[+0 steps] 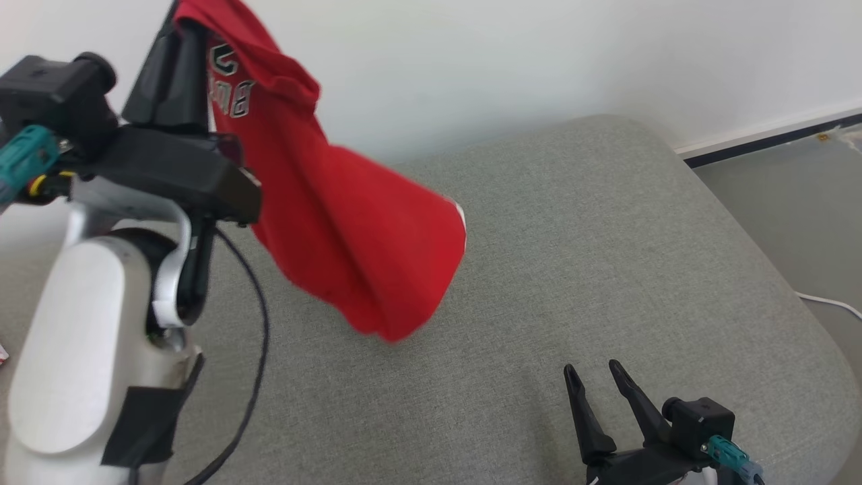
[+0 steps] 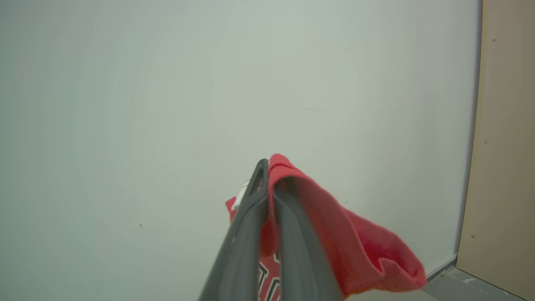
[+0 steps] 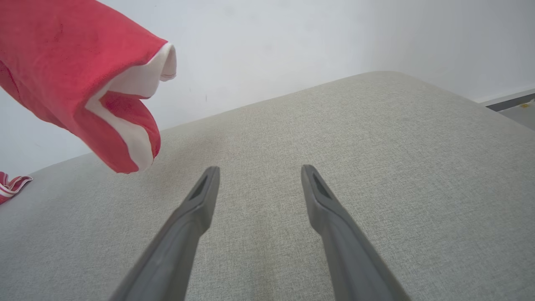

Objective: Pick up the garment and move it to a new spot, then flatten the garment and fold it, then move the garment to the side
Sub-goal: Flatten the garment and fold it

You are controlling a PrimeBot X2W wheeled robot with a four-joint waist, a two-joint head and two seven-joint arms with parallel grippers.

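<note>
Garment (image 1: 350,236) – red, with white-and-black lettering near its top – hangs in the air from the left tool (image 1: 178,40), up at the upper left of the head view. The cloth drapes down and to the right of the grip. Its lower edge is blurred in the head view. From the right wrist view the garment (image 3: 71,71) shows a white band along the open hem, and the lowest fold looks clear of the cushion (image 3: 376,146) below it, not touching.

Left tool: in the left wrist view its two fingers are closed together on a bunch of the red fabric (image 2: 355,246), which folds over the tips (image 2: 271,179) and spills to the right. No gap between the fingers beyond the cloth.

Right tool (image 1: 592,369): low at the lower right of the head view, well apart from the garment. Its fingers are spread wide with nothing between them, and they point across the grey cushion (image 1: 606,256) – I see this plainly in its own wrist view (image 3: 259,169).

Surroundings: the cushion is grey woven upholstery with a rounded far corner. A white wall (image 1: 505,54) stands behind it. To the right is grey floor (image 1: 794,195), with a white cable (image 1: 832,303) on it. A black cable (image 1: 259,337) loops off the left forearm. A scrap of red-and-white striped cloth (image 3: 10,186) lies at the cushion's far left edge.
</note>
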